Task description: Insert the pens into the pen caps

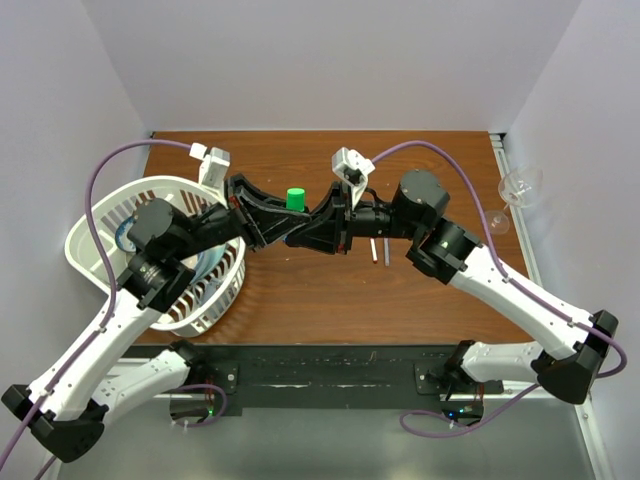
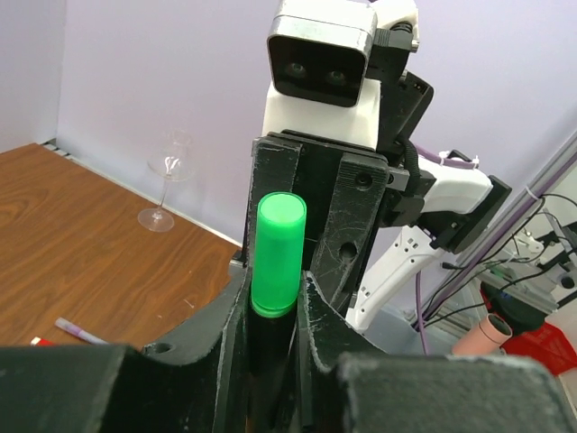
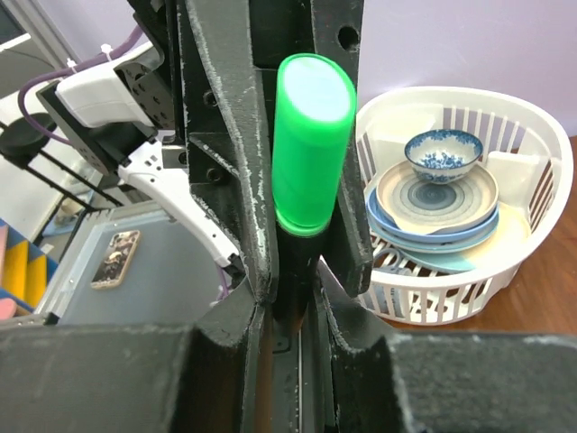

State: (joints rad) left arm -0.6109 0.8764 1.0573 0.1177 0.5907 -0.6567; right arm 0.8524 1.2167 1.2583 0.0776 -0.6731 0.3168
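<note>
The marker [image 2: 269, 361] stood upright above the middle of the surface [image 1: 300, 290], clear of it, held between both tools. Its green cap [image 2: 278, 253] sat on the upper end, with the black body showing just below.

The left tool [image 2: 270, 311] was closed on the black body, its fingers [image 2: 230, 334] pressing either side right under the cap's rim. The right tool [image 3: 293, 293] gripped the same body from the opposite side, its jaws drawn in to the width of the marker. In each wrist view the other tool's fingers rose behind the cap and flanked it.

The left arm [image 1: 110, 320] reached up from the near left corner, elbow pushed out toward the left edge, forearm bent back inward. The right arm [image 1: 520, 300] mirrored it from the near right corner, elbow out, forearm turned left. The two tools met nose to nose, level with each other.

Two thin pens [image 1: 384, 252] lay on the surface just beside the right wrist, toward the near side. A white basket [image 1: 90, 235] of dishes sat at the left edge, partly under the left arm. A glass [image 1: 520, 185] stood at the right edge.
</note>
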